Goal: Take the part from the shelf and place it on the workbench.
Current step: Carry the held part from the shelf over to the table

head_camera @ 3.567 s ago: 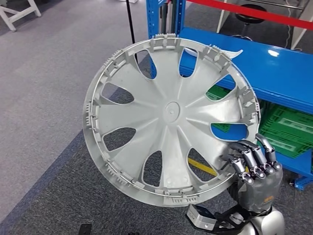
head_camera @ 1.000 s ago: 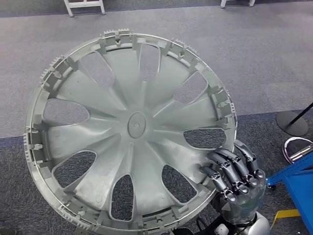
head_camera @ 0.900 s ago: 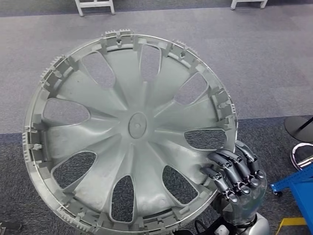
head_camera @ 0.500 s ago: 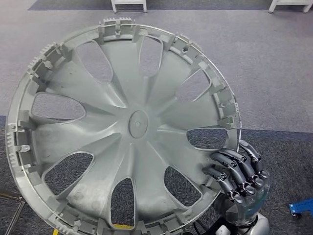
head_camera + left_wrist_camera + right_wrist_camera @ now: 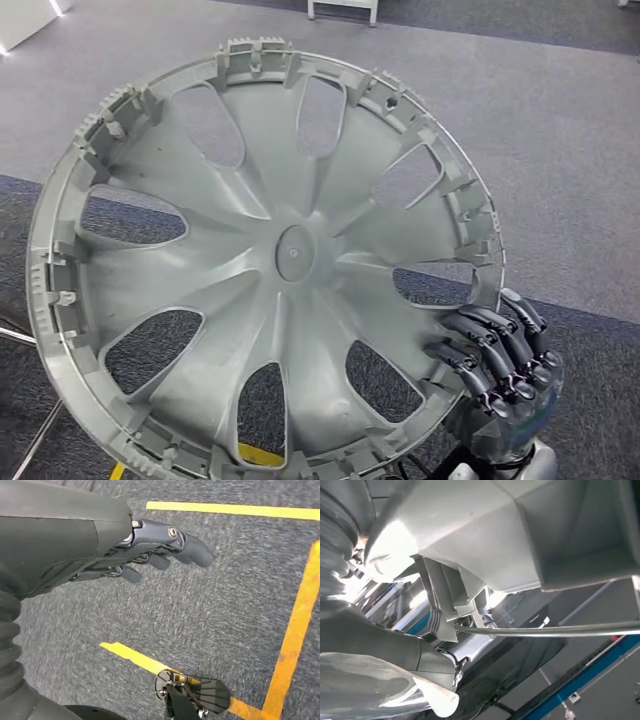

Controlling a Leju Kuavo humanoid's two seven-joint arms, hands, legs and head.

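Silver-grey plastic, one round spoked wheel cover (image 5: 279, 260), held tilted over the grey carpet floor (image 5: 558, 150), inner side up. Your right hand (image 5: 498, 365) clamps its rim at 4 o'clock. Your left hand (image 5: 113, 545) hangs, fingers extended, holding nothing. Carry step, I judge; no workbench in sight, so next find it and lower the cover flat.

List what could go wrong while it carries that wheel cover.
1. The right hand grips the wheel cover at one edge of its rim, so the wide disc could tilt or slip out.
2. The cover blocks much of the head view, so obstacles ahead may go unseen.
3. The left hand hangs free, giving no second support.
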